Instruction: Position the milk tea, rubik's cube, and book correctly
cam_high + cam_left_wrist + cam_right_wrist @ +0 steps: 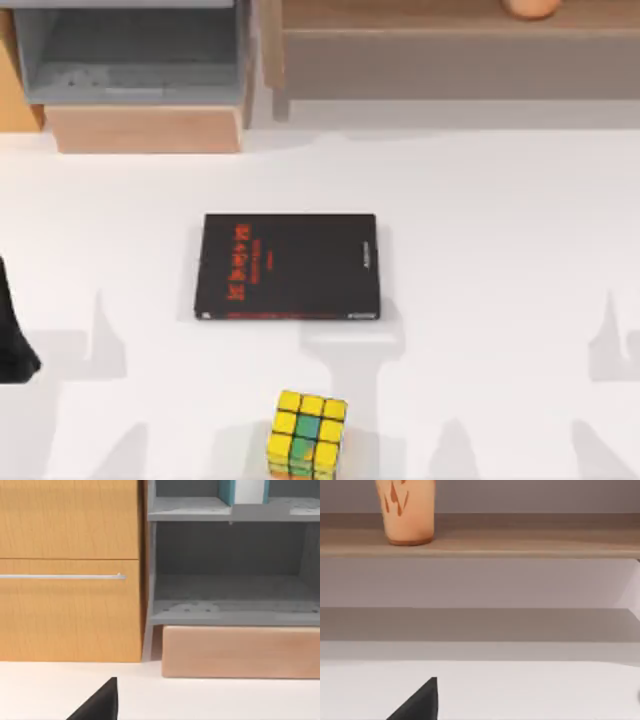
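Milk tea (406, 511) and light-blue book (227, 491) sit shelved; rubik's cube (306, 434) waits in front of the black book (289, 265). You can't tell either arm's fingers.

A wooden cabinet (70, 570) with a thin metal handle (62, 576) is standing beside a grey shelf unit (230, 565). A light-blue book (245, 491) with white page edges is standing upright on the upper shelf. Below, a wooden block (240, 651) is resting on the white counter (200, 700).

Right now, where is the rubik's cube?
In the top view, the rubik's cube sits on the white table at the near edge, just below the black book.
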Robot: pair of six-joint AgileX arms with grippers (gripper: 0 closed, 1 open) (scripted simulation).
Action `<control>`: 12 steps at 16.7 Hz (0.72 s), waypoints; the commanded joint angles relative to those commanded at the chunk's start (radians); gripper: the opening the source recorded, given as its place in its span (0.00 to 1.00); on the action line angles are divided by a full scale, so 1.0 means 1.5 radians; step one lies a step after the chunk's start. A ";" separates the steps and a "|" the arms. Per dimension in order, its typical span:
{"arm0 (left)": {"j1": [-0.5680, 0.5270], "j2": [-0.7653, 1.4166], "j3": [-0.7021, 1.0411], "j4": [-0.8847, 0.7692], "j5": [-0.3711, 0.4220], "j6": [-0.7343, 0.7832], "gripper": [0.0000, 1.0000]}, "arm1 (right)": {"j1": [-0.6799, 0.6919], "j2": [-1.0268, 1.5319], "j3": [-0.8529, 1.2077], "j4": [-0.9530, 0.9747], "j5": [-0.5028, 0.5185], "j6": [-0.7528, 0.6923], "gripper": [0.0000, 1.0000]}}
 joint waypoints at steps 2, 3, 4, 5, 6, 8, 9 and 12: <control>0.000 0.000 0.000 0.000 0.000 0.000 1.00 | 0.000 0.000 0.000 0.000 0.000 0.000 1.00; 0.000 0.000 0.000 0.000 0.000 0.000 1.00 | 0.002 0.007 0.005 0.004 0.002 0.000 1.00; 0.000 0.000 0.000 0.000 0.000 0.000 1.00 | 0.005 0.021 0.015 0.012 0.005 0.000 1.00; 0.000 0.000 0.000 0.000 0.000 0.000 1.00 | 0.009 0.042 0.030 0.024 0.010 0.000 1.00; 0.000 0.000 0.000 0.000 0.000 0.000 1.00 | 0.015 0.070 0.049 0.039 0.017 0.000 1.00; 0.000 0.000 0.000 0.000 0.000 0.000 1.00 | 0.030 0.148 0.098 0.078 0.033 0.001 1.00; 0.000 0.000 0.000 0.000 0.000 0.000 1.00 | 0.039 0.197 0.127 0.101 0.043 0.001 1.00; 0.000 0.000 0.000 0.000 0.000 0.000 1.00 | 0.069 0.372 0.226 0.181 0.076 0.001 1.00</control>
